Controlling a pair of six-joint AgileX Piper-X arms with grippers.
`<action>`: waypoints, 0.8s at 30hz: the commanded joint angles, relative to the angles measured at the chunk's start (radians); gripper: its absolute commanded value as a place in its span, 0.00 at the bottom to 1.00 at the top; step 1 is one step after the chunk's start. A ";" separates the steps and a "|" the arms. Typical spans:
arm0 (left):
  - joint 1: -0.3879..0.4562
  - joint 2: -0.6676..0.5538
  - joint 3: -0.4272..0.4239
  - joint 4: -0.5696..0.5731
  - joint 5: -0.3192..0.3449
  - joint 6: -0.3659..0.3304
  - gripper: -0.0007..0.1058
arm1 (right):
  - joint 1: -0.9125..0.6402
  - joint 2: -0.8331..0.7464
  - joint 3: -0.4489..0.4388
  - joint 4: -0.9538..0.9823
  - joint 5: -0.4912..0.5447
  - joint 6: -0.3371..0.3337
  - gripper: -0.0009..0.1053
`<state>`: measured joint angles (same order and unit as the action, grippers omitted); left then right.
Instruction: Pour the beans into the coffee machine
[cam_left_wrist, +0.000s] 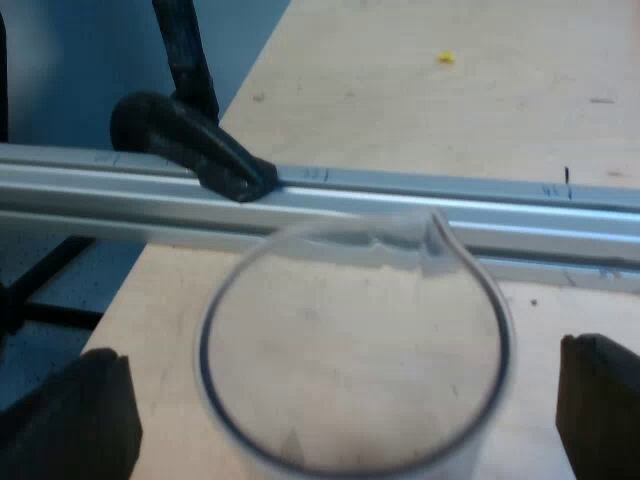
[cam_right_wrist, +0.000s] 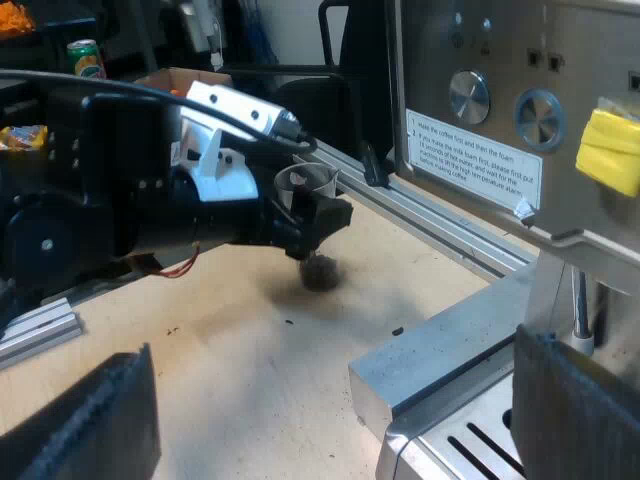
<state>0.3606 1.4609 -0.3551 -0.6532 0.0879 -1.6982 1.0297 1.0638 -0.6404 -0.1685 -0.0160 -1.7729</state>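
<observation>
A clear measuring glass (cam_left_wrist: 350, 350) with a pour lip sits between the fingers of my left gripper (cam_left_wrist: 345, 400), beside an aluminium rail. I see bare table through it and dark beans in its bottom. The black fingers (cam_left_wrist: 70, 420) stand apart from its wall on both sides, so the gripper is open. From the right wrist view, the left gripper (cam_right_wrist: 318, 215) hovers low over the table with the glass (cam_right_wrist: 305, 183) at its tips. My right gripper (cam_right_wrist: 335, 420) is open and holds nothing, near the espresso machine (cam_right_wrist: 500, 60) and its drip tray (cam_right_wrist: 470, 440).
The aluminium rail (cam_left_wrist: 300, 200) crosses the table, with a black clamp (cam_left_wrist: 200, 140) on it near the table's edge. A yellow piece (cam_right_wrist: 610, 150) sticks to the machine's front by its knobs. A can (cam_right_wrist: 86, 56) and a cardboard box (cam_right_wrist: 170, 78) stand far off.
</observation>
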 joint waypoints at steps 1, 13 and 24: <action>0.000 0.024 -0.036 -0.002 -0.002 -0.002 0.81 | 0.001 -0.004 -0.003 -0.015 -0.002 -0.003 0.71; 0.000 0.036 -0.051 -0.002 -0.002 -0.002 0.34 | 0.001 -0.004 -0.003 -0.015 0.016 -0.003 0.71; 0.000 -0.099 -0.051 0.160 -0.002 0.089 0.02 | 0.001 -0.004 -0.003 -0.015 0.016 -0.003 0.71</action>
<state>0.3606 1.3939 -0.4016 -0.5143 0.0879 -1.6211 1.0297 1.0638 -0.6404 -0.1685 0.0053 -1.7729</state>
